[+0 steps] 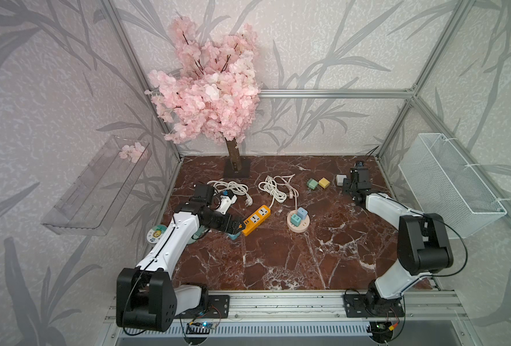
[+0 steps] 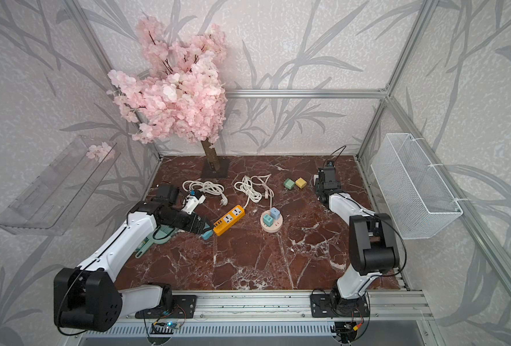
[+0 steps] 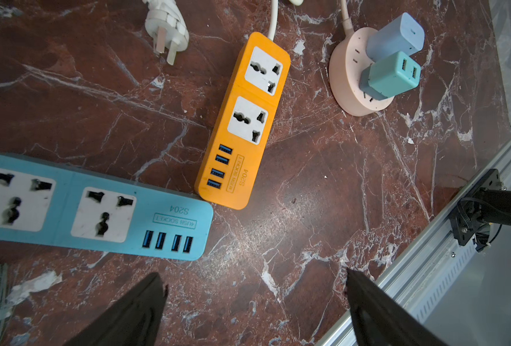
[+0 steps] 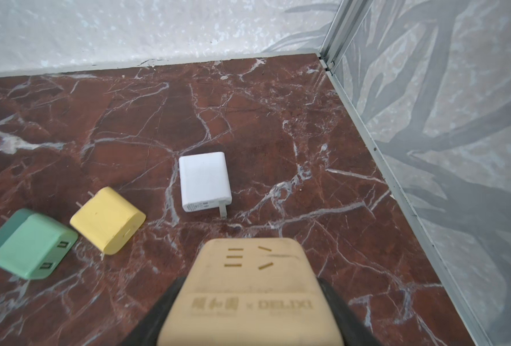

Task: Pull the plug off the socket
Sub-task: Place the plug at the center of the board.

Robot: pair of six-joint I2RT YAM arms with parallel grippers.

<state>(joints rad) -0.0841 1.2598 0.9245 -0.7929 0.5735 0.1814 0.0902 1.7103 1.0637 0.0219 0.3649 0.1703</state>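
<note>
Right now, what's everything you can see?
fake pink blossom tree: 1, pink, back
orange plastic power strip: 1, orange, middle
blue plastic power strip: 1, blue, beside orange one
round pink plastic socket: 1, pink, middle
plugged-in cube chargers: 2, blue-grey and teal, in round socket
loose cube chargers: 3, green, yellow, white, back right
coiled white cables: 2, white, back
white wire basket: 1, white, right wall
clear plastic shelf: 1, clear, left wall
beige plastic socket block: 1, beige, in right claw
left claw: 1, black, open, beside blue strip
right claw: 1, black, shut on socket block
</note>
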